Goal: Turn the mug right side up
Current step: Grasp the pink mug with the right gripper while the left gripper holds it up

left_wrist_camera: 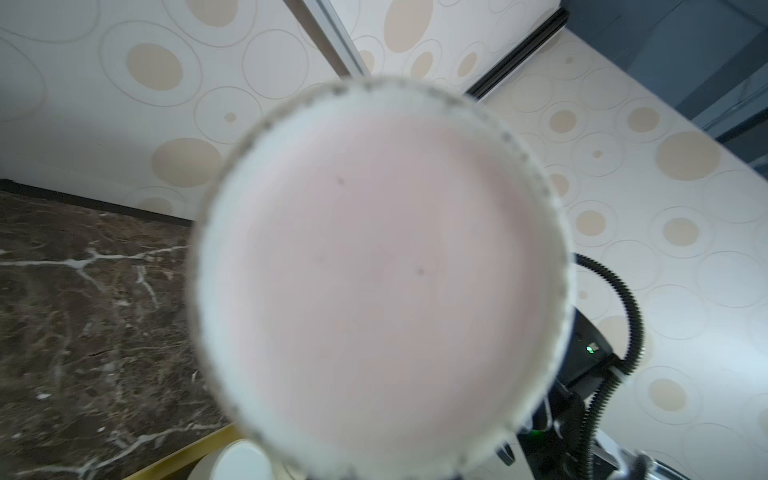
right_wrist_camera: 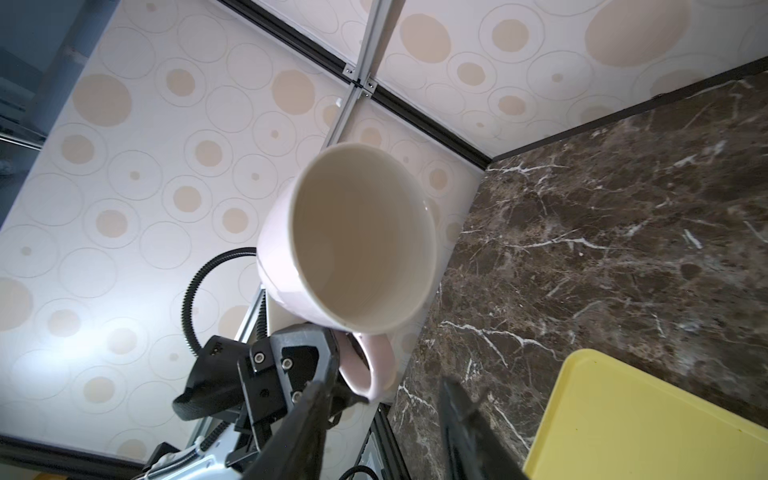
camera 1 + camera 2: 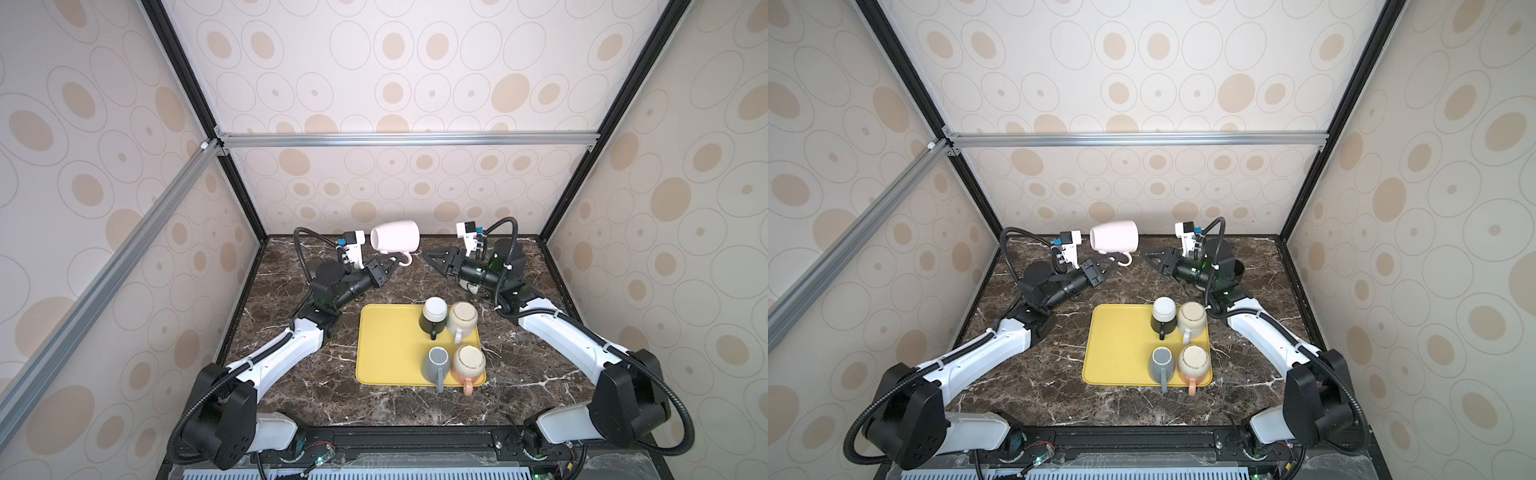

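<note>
Left pincer clamped on handle of pale pink ceramic mug, sideways above far counter. Right pincer apart, empty. Roll wrist slowly until mouth faces up.

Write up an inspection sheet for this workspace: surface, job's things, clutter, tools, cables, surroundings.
Surface: marble table, yellow tray on it.
Job's things: pink mug in the air, on its side, mouth toward the right arm.
Clutter: four mugs on the tray.
Tools: left tool shut on the pink mug's handle; right tool open, empty, apart from it.
Cables: black hoses looped along both arms, none touching the pink mug.
Surroundings: patterned walls, metal frame.
</note>
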You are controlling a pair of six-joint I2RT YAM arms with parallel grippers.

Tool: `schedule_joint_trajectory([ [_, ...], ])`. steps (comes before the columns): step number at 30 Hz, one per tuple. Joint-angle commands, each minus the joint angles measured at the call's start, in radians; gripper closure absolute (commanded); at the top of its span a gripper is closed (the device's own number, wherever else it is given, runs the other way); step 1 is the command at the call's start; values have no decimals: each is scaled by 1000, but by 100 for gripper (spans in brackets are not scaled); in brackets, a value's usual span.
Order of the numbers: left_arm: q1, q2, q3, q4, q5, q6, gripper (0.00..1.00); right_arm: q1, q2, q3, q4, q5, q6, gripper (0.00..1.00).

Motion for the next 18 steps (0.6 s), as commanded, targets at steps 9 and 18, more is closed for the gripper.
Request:
schedule_joint_trajectory([
  [9, 7, 50, -9, 462, 44, -217, 100, 10, 31, 37, 169, -71, 109, 57],
  [18, 5, 86, -3, 498, 50, -240, 100, 48, 57, 78, 158, -81, 91, 60],
])
